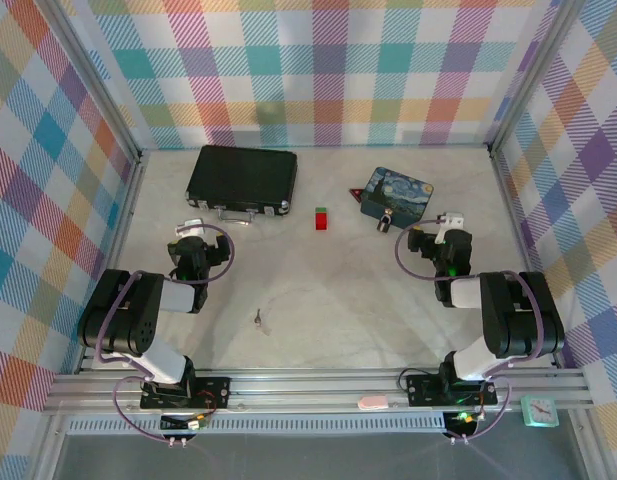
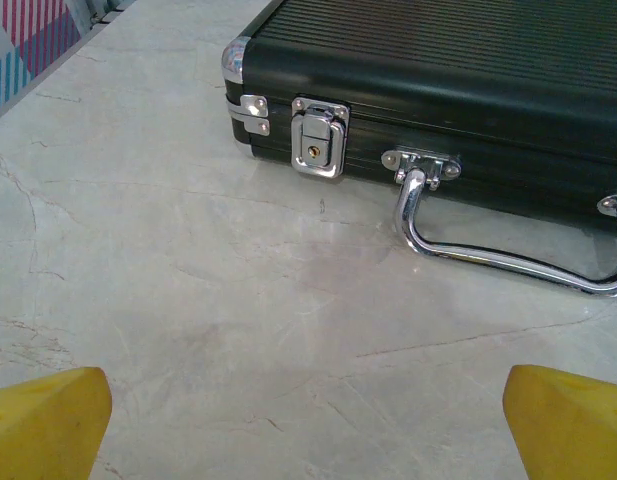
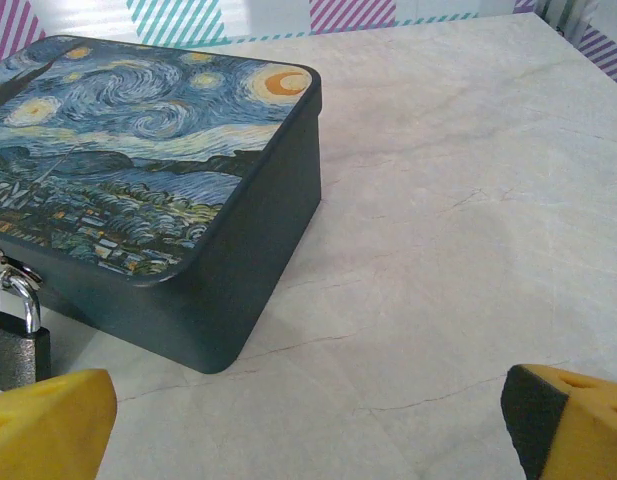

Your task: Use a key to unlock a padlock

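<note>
Here: key (image 1: pixel 259 318) on marbled tbl (image 1: pixel 338 290), plaid walls (image 1: pixel 328 70).

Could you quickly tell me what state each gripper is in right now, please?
Left gripper: open, holding nothing.
Right gripper: open, holding nothing.

Desk (image 1: pixel 318 290): pale marbled surface, enclosed by plaid-patterned walls (image 1: pixel 328 70).
Black briefcase (image 1: pixel 241 178): lying flat, far left, ribbed lid shut, chrome latch and handle facing the near side, handle resting on the desk.
Blue painted tin (image 1: pixel 398 195): far right, lid down.
Red-and-green block (image 1: pixel 321 217): between the two, touching neither.
Small clock (image 1: pixel 539 410): on the near rail, right.
</note>
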{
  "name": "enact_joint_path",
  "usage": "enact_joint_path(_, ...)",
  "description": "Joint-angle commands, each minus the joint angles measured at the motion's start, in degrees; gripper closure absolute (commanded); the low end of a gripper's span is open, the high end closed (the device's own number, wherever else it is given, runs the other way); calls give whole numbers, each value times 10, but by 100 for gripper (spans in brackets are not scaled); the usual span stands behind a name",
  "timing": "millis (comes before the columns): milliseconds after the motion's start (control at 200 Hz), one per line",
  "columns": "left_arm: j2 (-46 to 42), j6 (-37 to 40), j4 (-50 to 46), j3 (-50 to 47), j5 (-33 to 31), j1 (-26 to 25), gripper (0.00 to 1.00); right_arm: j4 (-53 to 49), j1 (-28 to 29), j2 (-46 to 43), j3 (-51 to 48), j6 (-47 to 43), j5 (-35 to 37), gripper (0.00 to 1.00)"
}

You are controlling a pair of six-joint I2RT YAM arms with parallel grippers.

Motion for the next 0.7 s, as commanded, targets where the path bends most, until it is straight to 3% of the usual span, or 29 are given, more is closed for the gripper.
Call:
enact_joint_path(0, 1, 4, 11, 11, 5, -1, 0, 2, 3, 1, 11, -14, -42, 1)
enact_joint_path(690, 0, 4, 10, 12, 6, 1, 0, -1, 2, 2, 13, -16, -49, 1)
